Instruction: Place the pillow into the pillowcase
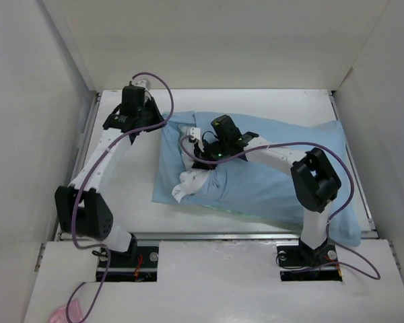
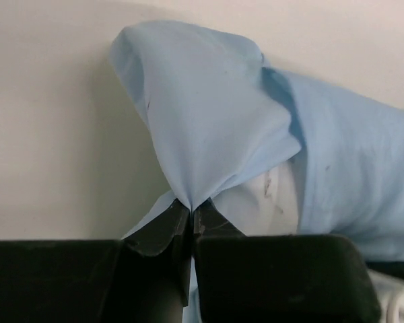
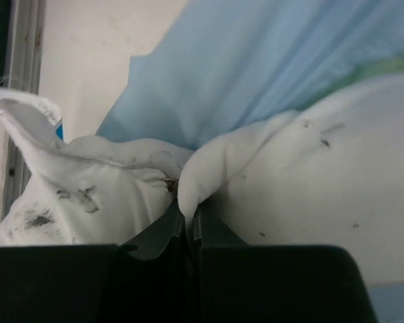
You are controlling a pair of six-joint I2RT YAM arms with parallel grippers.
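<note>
Pale blue, thin and wrinkled, the fabric pillowcase lies spread across the white table, with its far end towards the right arm's side and its mouth towards the left arm. Most of the large, plump white stuffed pillow appears to be inside it. Only a crumpled white end bulges out of the mouth, near the middle of the table. The step in hand, as I judge it, is the last of the stuffing: the exposed end has to go in and the rim has to come over it.

The left gripper is pinched tight on a fold of the blue rim, lifting it into a small peaked tent. The right gripper is closed hard on a ridge of the pillow's white cover, just at the edge of the blue cloth. The next move probably calls for the right arm to push its pinch deeper into the sack while the left draws the rim the opposite way over the bulge. The thin fabric could slip or bunch.

Up close, the pillow's cover is soft and creased, marked with dark specks and smudges, with a small sewn tag at one corner.
</note>
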